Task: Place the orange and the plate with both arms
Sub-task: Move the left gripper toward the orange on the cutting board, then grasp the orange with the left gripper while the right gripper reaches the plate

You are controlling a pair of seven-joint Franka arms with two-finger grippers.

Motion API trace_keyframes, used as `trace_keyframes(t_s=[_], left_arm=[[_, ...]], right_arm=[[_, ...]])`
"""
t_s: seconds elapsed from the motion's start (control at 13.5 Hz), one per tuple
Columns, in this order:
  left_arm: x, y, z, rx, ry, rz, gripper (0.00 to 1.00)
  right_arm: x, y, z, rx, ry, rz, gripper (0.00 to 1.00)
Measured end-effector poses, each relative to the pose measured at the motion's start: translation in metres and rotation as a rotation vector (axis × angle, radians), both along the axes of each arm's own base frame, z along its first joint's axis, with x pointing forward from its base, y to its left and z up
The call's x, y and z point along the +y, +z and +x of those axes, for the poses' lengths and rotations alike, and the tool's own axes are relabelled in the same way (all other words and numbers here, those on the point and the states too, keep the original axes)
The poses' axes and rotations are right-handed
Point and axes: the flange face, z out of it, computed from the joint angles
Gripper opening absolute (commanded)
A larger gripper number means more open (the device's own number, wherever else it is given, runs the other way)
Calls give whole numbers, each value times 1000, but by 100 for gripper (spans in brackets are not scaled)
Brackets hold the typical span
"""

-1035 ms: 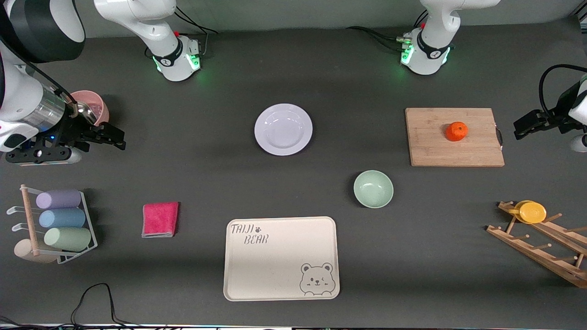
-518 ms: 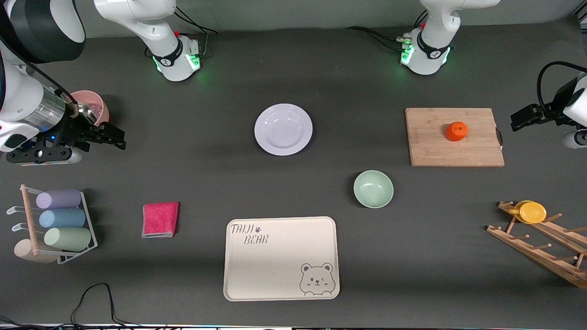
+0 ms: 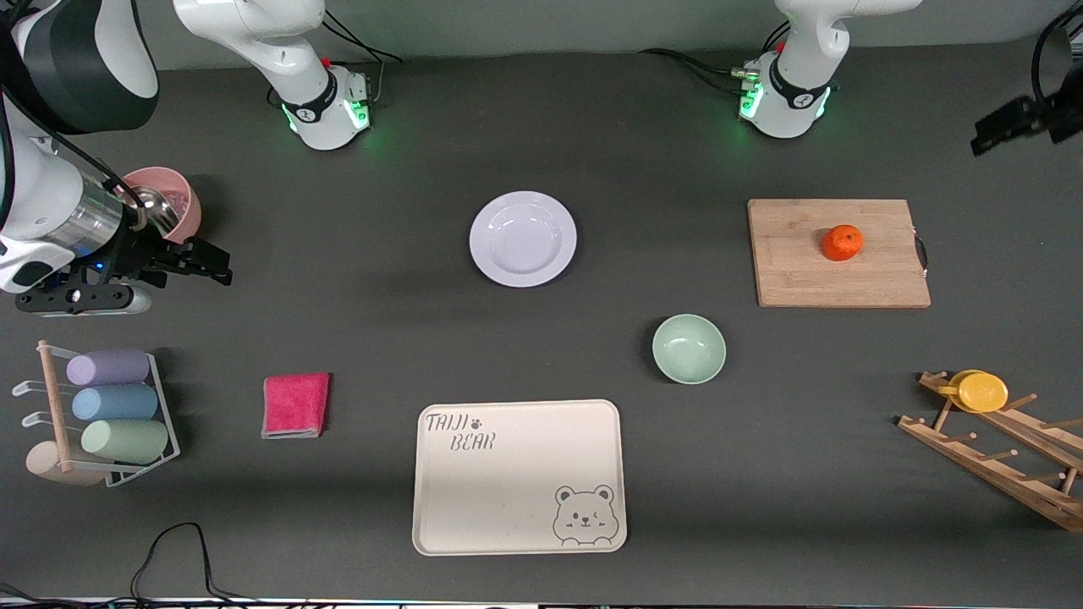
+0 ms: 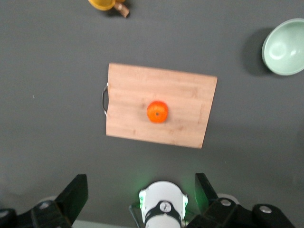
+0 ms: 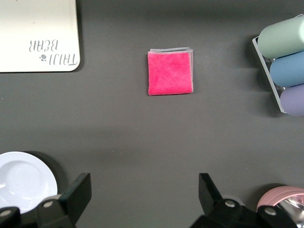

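The orange [image 3: 843, 242] sits on a wooden cutting board [image 3: 795, 271] toward the left arm's end of the table; it also shows in the left wrist view [image 4: 157, 111]. The white plate [image 3: 523, 238] lies on the table's middle, and its edge shows in the right wrist view [image 5: 21, 183]. My left gripper [image 3: 1007, 123] is open and empty, high over the table's left-arm end, apart from the board; its jaws [image 4: 141, 192] stand wide. My right gripper [image 3: 201, 260] is open and empty over the table near the right arm's end, well apart from the plate [image 5: 142, 192].
A pale-green bowl [image 3: 689, 348] and a cream bear tray [image 3: 440, 507] lie nearer the front camera. A pink cloth [image 3: 295, 404], a rack of cups [image 3: 110, 406], a pink cup [image 3: 173, 199], and a wooden rack with a yellow cup [image 3: 981, 392] stand at the table's ends.
My left gripper has risen and swung toward the robots' side of the table, away from the board. My right gripper has shifted only slightly.
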Motion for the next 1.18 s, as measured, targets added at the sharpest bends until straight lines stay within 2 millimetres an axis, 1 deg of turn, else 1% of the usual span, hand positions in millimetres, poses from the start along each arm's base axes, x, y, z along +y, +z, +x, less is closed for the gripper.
trace_keyframes(t_s=[0.15,0.22,0.3,0.37,0.52,0.59,0.74,0.89,1.04,1.11,1.18], left_arm=[[0,-4,-36,-2,-2,-14,100],[-1,-10,-49,2,-5,-18,100],[-2,-17,-56,8,-8,-21,100],[-3,-25,-59,13,-10,-22,100],[-4,-46,-54,13,-14,-22,100],[-5,-63,-51,9,-18,-21,100],[-5,-105,-45,-5,-23,-22,100],[-2,-153,-42,-25,-15,-23,100],[1,-202,-41,-46,-7,-23,100],[2,-224,-39,-53,-6,-22,100],[3,-244,-38,-59,-3,-21,100]], right_arm=[[1,0,0,0,2,0,100],[2,-3,2,0,3,0,100],[5,-10,6,3,7,1,100],[9,-21,11,14,14,0,100],[15,-41,19,34,24,0,100],[15,-47,21,43,24,0,100],[19,-57,24,61,33,0,100],[35,-68,23,83,53,11,100],[51,-77,20,126,14,138,100],[50,-84,17,156,-27,218,100],[42,-93,14,195,-74,284,100]])
